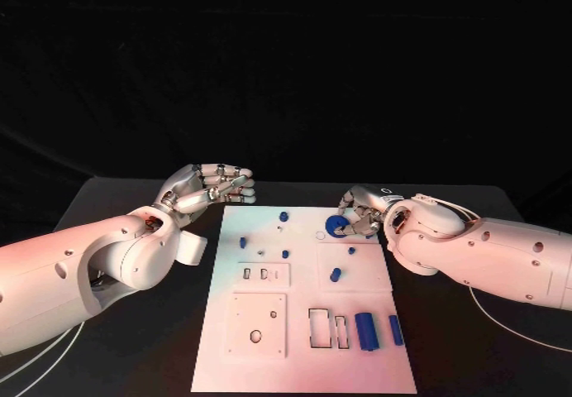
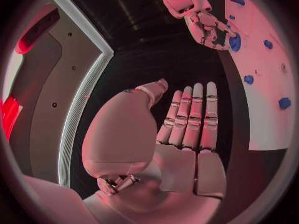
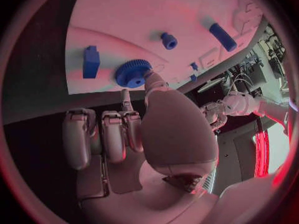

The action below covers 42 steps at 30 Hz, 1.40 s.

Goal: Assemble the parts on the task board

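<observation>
On my left, the left hand (image 1: 212,187) is lifted off the black tabletop (image 1: 107,207) just beyond the far left corner of the white task board (image 1: 304,331); in the left wrist view its fingers (image 2: 190,117) lie straight and side by side, holding nothing. At centre, the board carries the blue parts: a small peg (image 1: 283,217) near the far edge, a short piece (image 1: 243,242) at the left edge, an oblong piece (image 1: 336,274) mid-board, and two cylinders (image 1: 367,331) lying just beside an open rectangular slot (image 1: 321,328) near the front. A square plate with a hole (image 1: 258,324) sits front left. On my right, the right hand (image 1: 364,211) rests at the board's far right corner against a blue toothed gear (image 1: 337,224); in the right wrist view the thumb tip touches the gear's rim (image 3: 132,73) while one finger reaches out to its edge and the others are curled in short of it. I cannot tell whether the gear is actually pinched. A blue block (image 3: 91,61) lies near the gear.
</observation>
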Tool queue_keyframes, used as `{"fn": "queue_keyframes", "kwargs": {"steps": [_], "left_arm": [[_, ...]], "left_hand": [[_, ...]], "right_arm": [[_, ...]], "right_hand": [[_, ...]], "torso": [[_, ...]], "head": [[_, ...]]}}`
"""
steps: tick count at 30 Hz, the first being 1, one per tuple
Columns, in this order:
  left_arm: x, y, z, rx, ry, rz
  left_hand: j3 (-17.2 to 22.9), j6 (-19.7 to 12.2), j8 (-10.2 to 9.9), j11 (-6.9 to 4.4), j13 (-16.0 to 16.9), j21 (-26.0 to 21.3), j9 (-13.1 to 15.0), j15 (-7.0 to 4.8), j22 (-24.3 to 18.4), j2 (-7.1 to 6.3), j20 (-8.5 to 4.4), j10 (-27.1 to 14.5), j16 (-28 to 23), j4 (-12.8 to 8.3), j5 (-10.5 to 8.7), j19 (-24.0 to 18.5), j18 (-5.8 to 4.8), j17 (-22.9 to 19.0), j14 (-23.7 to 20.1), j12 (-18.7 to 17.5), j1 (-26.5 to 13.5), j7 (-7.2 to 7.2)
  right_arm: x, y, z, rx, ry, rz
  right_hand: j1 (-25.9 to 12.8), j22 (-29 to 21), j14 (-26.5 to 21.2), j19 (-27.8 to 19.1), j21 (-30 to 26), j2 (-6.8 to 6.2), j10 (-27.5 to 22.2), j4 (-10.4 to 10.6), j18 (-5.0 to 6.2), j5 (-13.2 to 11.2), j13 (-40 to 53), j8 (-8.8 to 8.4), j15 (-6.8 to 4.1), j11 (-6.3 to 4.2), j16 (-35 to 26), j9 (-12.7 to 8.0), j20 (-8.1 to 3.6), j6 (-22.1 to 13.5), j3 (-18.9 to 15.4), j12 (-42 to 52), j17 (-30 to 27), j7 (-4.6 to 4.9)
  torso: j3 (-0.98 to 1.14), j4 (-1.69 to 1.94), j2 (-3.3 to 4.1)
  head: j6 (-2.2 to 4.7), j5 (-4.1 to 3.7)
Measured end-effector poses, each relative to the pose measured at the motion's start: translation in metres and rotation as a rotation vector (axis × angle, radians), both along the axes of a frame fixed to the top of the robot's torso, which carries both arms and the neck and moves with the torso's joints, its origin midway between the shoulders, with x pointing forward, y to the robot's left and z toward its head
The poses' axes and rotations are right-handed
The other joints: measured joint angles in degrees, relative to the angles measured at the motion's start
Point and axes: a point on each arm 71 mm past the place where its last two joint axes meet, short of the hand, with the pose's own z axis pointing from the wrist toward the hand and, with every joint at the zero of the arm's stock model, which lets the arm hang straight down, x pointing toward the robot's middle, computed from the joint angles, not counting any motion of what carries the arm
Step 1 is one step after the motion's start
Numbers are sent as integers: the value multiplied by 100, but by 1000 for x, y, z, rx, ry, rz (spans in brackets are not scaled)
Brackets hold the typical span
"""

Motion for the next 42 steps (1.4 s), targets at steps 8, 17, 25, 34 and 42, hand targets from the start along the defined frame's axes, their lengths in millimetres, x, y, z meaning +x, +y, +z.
{"fn": "queue_keyframes", "kwargs": {"steps": [8, 17, 25, 34, 42], "left_arm": [[0, 0, 0, 0, 1, -1], [0, 0, 0, 0, 2, -2], [1, 0, 0, 1, 3, -1], [1, 0, -1, 2, 5, -1], [1, 0, -1, 4, 7, -1]], "left_hand": [[0, 0, 0, 0, 0, 0, 0, 0, -5, 0, 0, 0, 0, 0, 0, 0, 0, 0, 0, 0, 0, 0], [0, 0, 0, 0, 0, 0, 0, 0, -5, 0, 0, 0, 0, 0, 0, 0, 0, -1, 0, 0, 0, 0], [16, 0, 0, 20, 0, 0, 0, 0, -4, 0, 0, 20, 0, 17, 0, 0, 0, 7, 0, 0, 0, 0], [16, 0, 0, 21, 0, 0, 1, 0, -4, 0, 0, 21, 0, 17, 0, 0, 0, 8, 0, 0, 0, 0], [16, 0, 0, 21, 0, 0, -5, 0, -9, 0, 0, 21, -23, 17, 0, 0, 0, 8, 0, -22, 0, 0]], "right_arm": [[0, 1, -2, 4, 15, 4], [2, 3, -3, 10, 24, 12], [3, 2, -3, 12, 30, 17], [1, 2, -2, 10, 31, 24], [0, 2, -3, 10, 30, 26]], "right_hand": [[-29, -1, 0, -9, 0, 31, 0, 0, 0, 0, 0, 0, 0, 0, 0, 6, 9, 0, 0, 0, -1, 0], [-9, -1, 0, -9, 0, 161, 0, 8, 0, 0, -1, 0, 0, 0, 0, 29, 9, 95, 76, 15, -1, -12], [53, -2, 0, -9, 0, 234, 0, -30, 0, 0, -1, 0, 0, 0, 0, 33, 8, 193, 178, 23, -1, -47], [216, -2, 0, -9, 0, 132, 0, -47, 0, 0, 4, -23, 0, 0, 0, 16, 8, 192, 240, 23, -2, -47], [243, -2, 0, -9, 0, 105, 0, -47, 0, 0, 4, -56, -1, -1, 0, 5, 8, 192, 240, 23, -2, -47]], "torso": [[-7, -3, -3], [-12, -2, -7], [-9, -3, -7], [-3, -4, -7], [-1, -2, -8]], "head": [[-15, -2], [-27, -5], [-41, -5], [-52, -3], [-55, -16]]}}
